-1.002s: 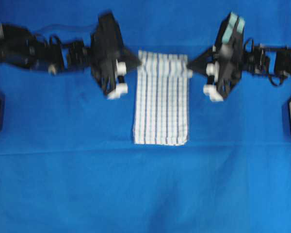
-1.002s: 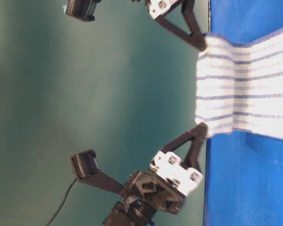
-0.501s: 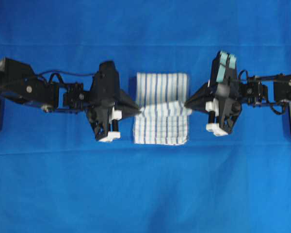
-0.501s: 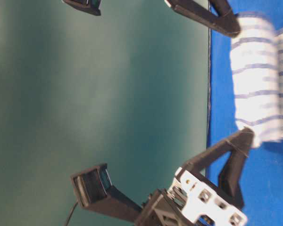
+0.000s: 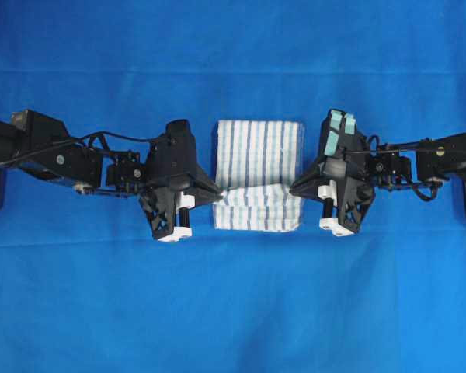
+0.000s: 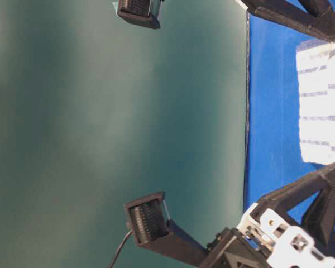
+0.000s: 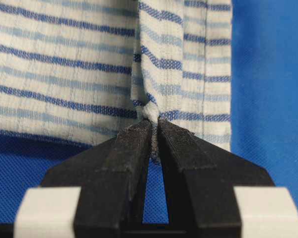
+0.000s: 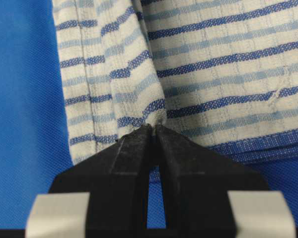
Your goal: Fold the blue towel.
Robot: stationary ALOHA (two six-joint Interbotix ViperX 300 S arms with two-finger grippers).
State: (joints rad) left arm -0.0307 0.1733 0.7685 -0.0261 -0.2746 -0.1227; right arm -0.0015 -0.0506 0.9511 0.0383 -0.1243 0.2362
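Blue towel (image 5: 258,175), a rectangular white woven cloth with thin dark-blue and light-blue stripes and hemmed edges, lies at the middle of the tabletop (image 5: 233,311) draped in plain solid-blue cloth.

Change over the last second: a second ago the towel was a long strip, with both claws gripping its far corners at the top of the overhead view. Half a second ago the carried edge was midway along the strip. Now that edge sits low over the near portion, and the towel's outline is much shorter, roughly square. Judgement: the lengthwise fold is nearly laid; what remains is to bring the carried edge onto the near hem and let go.

Left claw (image 5: 217,194): jaws pinched nearly together on a bunched corner of the towel, as the left wrist view shows (image 7: 151,124), with cloth wedged between the black fingertips. Right claw (image 5: 294,189): the same, jaws narrow and clamped on the opposite corner (image 8: 151,128).

Relative position: the towel lies between the two claws, each touching one side edge about two-thirds of the way down the visible cloth. The lifted layer spans from claw to claw; a strip of lower layer shows beyond it toward the near hem. In the table-level view the cloth edge hangs just above the tabletop (image 6: 268,111).

Risk, as judgement: uneven release could skew the edges.
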